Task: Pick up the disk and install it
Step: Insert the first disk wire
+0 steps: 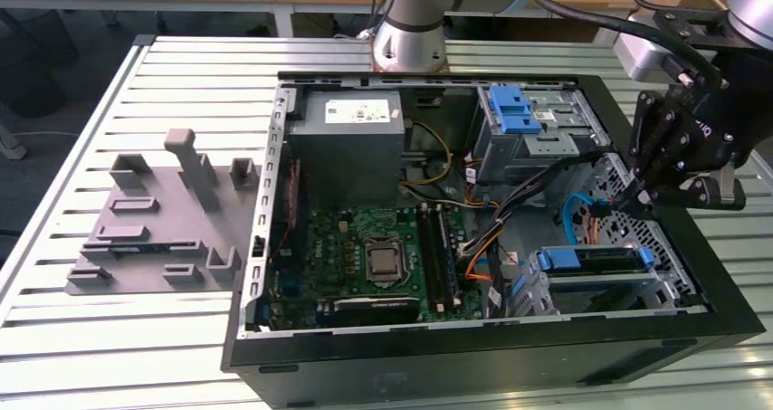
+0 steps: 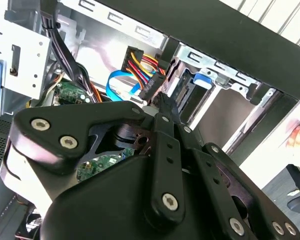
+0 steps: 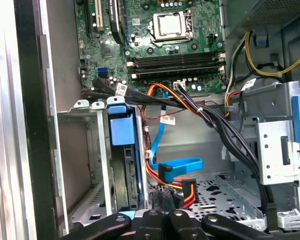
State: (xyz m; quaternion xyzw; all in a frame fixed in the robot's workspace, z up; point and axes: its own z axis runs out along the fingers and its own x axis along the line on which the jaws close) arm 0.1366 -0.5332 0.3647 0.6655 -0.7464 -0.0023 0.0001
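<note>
An open computer case [image 1: 483, 356] lies on a slatted table [image 1: 72, 338]. Inside it, the motherboard [image 1: 362, 256] sits centrally. The disk [image 1: 588, 261] stands in a drive cage toward the exterior view's right of the motherboard. The gripper [image 1: 712, 191] hangs beside that cage.

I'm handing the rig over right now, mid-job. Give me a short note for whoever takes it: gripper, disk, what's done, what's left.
Gripper: shut, holding nothing, above the open black computer case at the exterior view's right.
Disk: the silver hard drive with the blue plastic rail sits in the grey metal drive cage at the case's near corner.
Done: disk picked up, placed in the cage and released.
Left: whether it is fully seated cannot be told. The flat blue cable's plug appears to lie loose beside the cage.
</note>
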